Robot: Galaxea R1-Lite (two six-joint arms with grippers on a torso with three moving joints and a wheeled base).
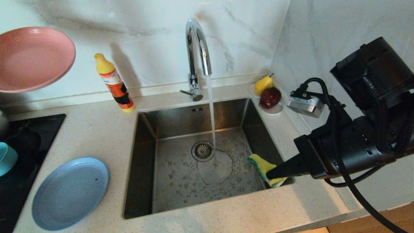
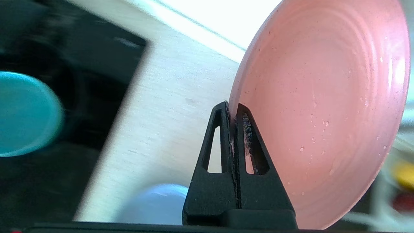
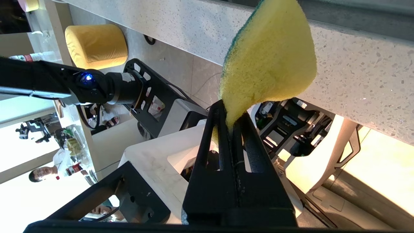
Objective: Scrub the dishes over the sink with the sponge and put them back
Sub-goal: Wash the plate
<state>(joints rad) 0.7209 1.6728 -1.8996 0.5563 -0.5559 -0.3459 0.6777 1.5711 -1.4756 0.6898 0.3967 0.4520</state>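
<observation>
My left gripper (image 2: 232, 108) is shut on the rim of the pink plate (image 2: 323, 106). It holds the plate (image 1: 32, 58) tilted in the air at the far left, above the counter; water drops speckle its face. The pale-blue plate (image 1: 70, 193) lies flat on the counter left of the sink (image 1: 171, 191). A teal bowl (image 1: 6, 158) sits on the black hob (image 1: 29, 136) at the left edge. My right gripper (image 1: 275, 173) is shut on the yellow-and-green sponge (image 1: 264, 166), holding it over the sink's near right corner. Water runs from the chrome tap (image 1: 197, 55) beside the drain (image 1: 202, 150).
An orange-and-yellow detergent bottle (image 1: 114, 83) stands on the counter behind the sink's left corner. A white saucer (image 1: 275, 111) with a yellow pear (image 1: 263, 84) and a red apple (image 1: 270, 97) sits in the back right corner. Marble walls close the back and right.
</observation>
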